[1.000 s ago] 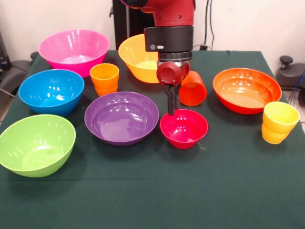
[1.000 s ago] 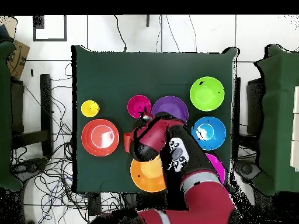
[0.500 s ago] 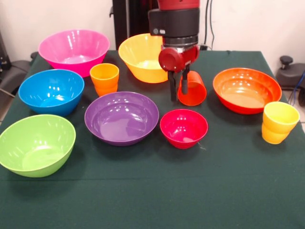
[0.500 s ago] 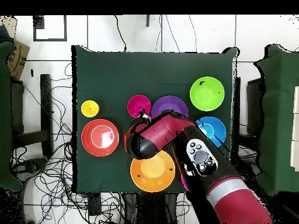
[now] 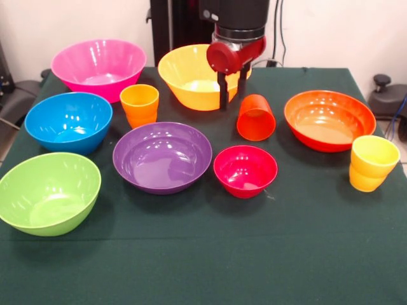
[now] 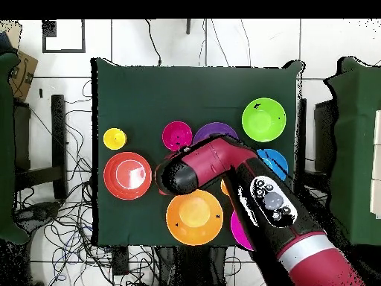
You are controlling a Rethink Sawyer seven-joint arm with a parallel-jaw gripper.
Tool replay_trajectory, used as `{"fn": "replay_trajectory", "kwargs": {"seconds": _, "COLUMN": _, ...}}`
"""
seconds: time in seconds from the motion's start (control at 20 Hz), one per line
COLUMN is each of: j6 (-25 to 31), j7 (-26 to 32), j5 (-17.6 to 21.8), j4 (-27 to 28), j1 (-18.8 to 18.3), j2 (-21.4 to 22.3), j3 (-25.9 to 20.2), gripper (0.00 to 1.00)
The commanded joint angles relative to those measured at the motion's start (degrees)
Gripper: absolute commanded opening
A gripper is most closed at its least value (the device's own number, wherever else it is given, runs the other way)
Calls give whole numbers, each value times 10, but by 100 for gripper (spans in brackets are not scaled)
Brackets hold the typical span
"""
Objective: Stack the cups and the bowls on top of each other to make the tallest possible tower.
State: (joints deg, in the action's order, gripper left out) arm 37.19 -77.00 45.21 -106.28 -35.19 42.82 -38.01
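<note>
Red-orange cup point(image 5: 256, 118): lying on its side on the green tablecloth point(image 5: 210, 254), mouth facing the camera in the front view, sitting between the yellow bowl point(image 5: 191, 77) and the orange-red bowl point(image 5: 329, 119), just behind the small red bowl point(image 5: 245, 170). Nothing is gripping it.

Gripper point(image 5: 231, 89): hanging above the table just left of the fallen cup in the front view, in front of the yellow bowl's right rim. Its two dark fingers point(image 5: 222, 92) are pointing down with a wide gap between them, fully open and holding nothing. In the overhead view the red arm point(image 6: 216, 160) is covering the cup and the gripper itself.

Ribbed orange cup point(image 5: 140, 105): standing upright, near the yellow bowl's left side and just behind the purple bowl point(image 5: 162, 156).

Ribbed yellow cup point(image 5: 372, 162): standing upright near the table's right edge in the front view, just in front of the orange-red bowl.

Bowls, all sitting mouth up and singly on the cloth: pink bowl point(image 5: 98, 68) at the far left corner; blue bowl point(image 5: 68, 122) in front of it; green bowl point(image 5: 48, 192) nearest the camera on the left; purple bowl in the middle, close beside the small red bowl.

Tower: no piece is resting on another; every cup and bowl is lying directly on the cloth.
</note>
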Motion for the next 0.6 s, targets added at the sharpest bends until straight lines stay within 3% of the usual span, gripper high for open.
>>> {"fn": "replay_trajectory", "kwargs": {"seconds": 0.05, "j6": 108, "j7": 160, "j5": -22, "j4": -2, "j1": -6, "j2": 0, "j3": -47, "gripper": 100}}
{"fn": "replay_trajectory", "kwargs": {"seconds": 0.2, "j6": 109, "j7": 132, "j5": -13, "j4": 1, "j1": -9, "j2": 5, "j3": -37, "gripper": 100}}
{"fn": "replay_trajectory", "kwargs": {"seconds": 0.3, "j6": 110, "j7": 84, "j5": -4, "j4": -3, "j1": -5, "j2": 23, "j3": -11, "gripper": 100}}
{"fn": "replay_trajectory", "kwargs": {"seconds": 0.4, "j6": 117, "j7": 1, "j5": -3, "j4": -12, "j1": 6, "j2": 53, "j3": 36, "gripper": 100}}
{"fn": "replay_trajectory", "kwargs": {"seconds": 0.6, "j6": 100, "j7": -54, "j5": -27, "j4": -31, "j1": 4, "j2": 71, "j3": 60, "gripper": 100}}
